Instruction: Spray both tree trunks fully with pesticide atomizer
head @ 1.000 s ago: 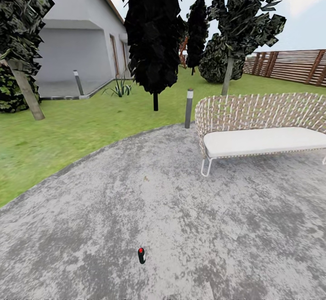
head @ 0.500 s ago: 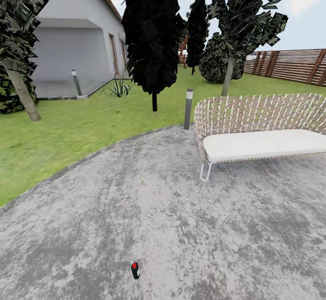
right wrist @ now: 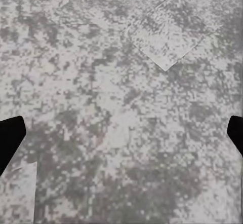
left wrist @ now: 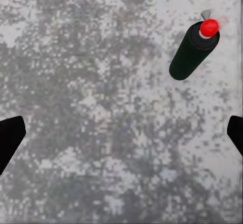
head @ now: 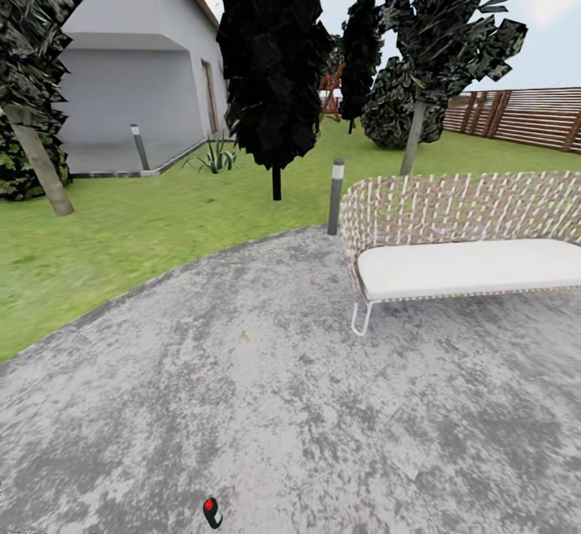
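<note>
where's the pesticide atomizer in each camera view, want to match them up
Head view: the pesticide atomizer stands on the floor near the bottom edge, left of centre, red top up.
Left wrist view: the bottle sits in the upper right corner, red top toward the top edge, outside the span between the two fingertips.
Right wrist view: not in it, just paving.
Shared landmark: the grey mottled concrete floor.

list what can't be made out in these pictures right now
- Small dark bottle with red top: any label is too small to make out in the head view.
- Left gripper: its dark fingertips are cut off by the left wrist view's edges.
- Tall tree with grey-brown trunk: its top is cut off by the head view's edge.
</note>
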Robot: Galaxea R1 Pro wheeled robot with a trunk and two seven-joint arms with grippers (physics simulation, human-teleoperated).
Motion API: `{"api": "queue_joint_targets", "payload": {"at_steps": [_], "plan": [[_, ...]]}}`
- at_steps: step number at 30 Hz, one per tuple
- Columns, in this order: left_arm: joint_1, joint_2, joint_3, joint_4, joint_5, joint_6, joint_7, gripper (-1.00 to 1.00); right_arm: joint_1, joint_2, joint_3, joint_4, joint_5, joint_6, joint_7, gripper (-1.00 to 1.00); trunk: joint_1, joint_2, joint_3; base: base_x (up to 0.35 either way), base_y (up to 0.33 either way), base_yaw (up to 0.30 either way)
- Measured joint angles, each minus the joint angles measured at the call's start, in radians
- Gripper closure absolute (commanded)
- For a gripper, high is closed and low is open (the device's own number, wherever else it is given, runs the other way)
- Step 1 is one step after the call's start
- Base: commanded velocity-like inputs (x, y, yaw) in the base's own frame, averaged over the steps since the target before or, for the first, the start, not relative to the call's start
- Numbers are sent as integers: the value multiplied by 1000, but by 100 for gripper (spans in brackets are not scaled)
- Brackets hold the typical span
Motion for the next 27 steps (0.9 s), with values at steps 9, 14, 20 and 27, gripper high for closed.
{"api": "queue_joint_targets", "payload": {"at_steps": [9,14,20,27], "plan": [[0,0,0,0,0,0,0,-100,0,0,0,0,0,0,-1,-100,0,0,0,159,-295,268],[0,1,1,0,1,0,0,-100,0,0,-1,0,0,0,0,-100,0,0,0,156,-265,119],[0,1,1,0,2,0,0,-100,0,0,-1,0,0,0,0,-100,0,0,0,153,-232,15],[0,0,0,0,2,0,1,-100,0,0,0,0,-1,0,-1,-100,0,0,0,135,-252,90]]}}
